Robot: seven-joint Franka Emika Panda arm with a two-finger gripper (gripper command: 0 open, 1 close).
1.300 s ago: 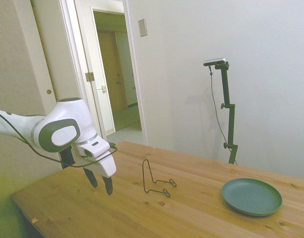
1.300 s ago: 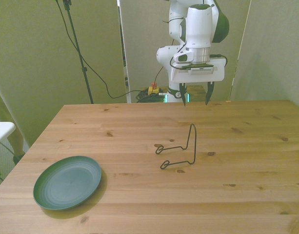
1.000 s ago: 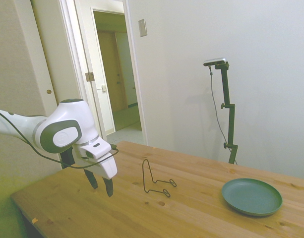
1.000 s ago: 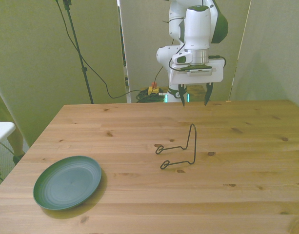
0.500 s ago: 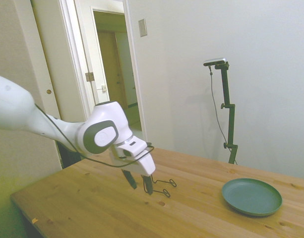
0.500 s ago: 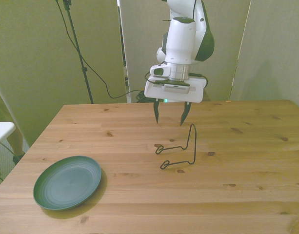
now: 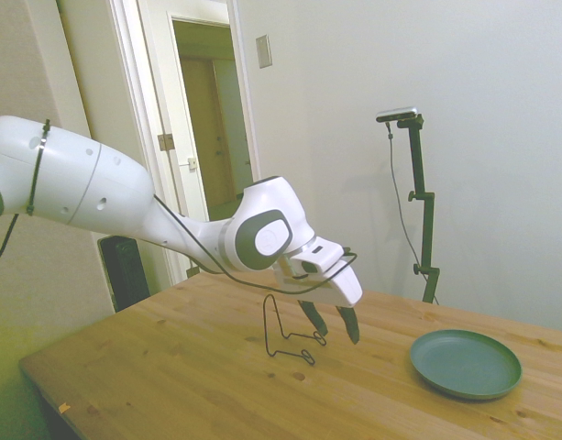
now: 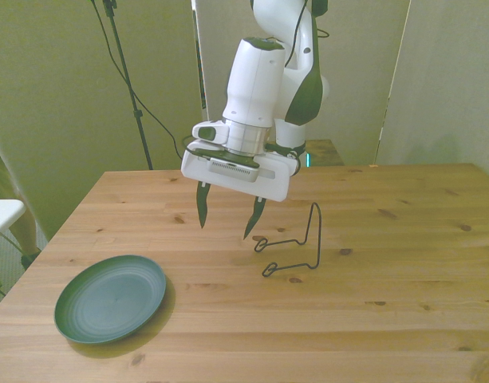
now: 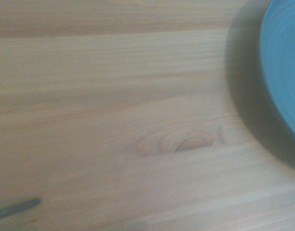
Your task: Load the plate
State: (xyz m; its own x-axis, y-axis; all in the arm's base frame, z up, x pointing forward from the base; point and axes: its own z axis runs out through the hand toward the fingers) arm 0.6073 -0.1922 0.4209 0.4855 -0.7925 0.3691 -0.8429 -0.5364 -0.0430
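The plate (image 8: 110, 298) lies flat on the wooden table (image 8: 404, 319), near the table's corner that is at the front view's lower left, close to the near edge. It is dark teal-green, round and shallow, with a raised rim, and nothing lies on it. In the side view the plate (image 7: 465, 363) is at the right end of the table (image 7: 170, 376), and it casts a small shadow on the wood.

The gripper (image 8: 226, 216) hangs in the air above the table, with nothing between its fingers, which are spread wide and point down, a little tilted. It touches neither the plate nor the table. It is between the plate and the wire stand (image 8: 293, 242), nearer to the stand.

The thin black wire stand is about in the middle of the table, well apart from the plate. Its tall loop is upright and its two feet lie on the wood.

In the wrist view, which is soft in focus, one sees the wood grain with a knot and one curved edge of the plate (image 9: 284, 72) with its shadow beside it.
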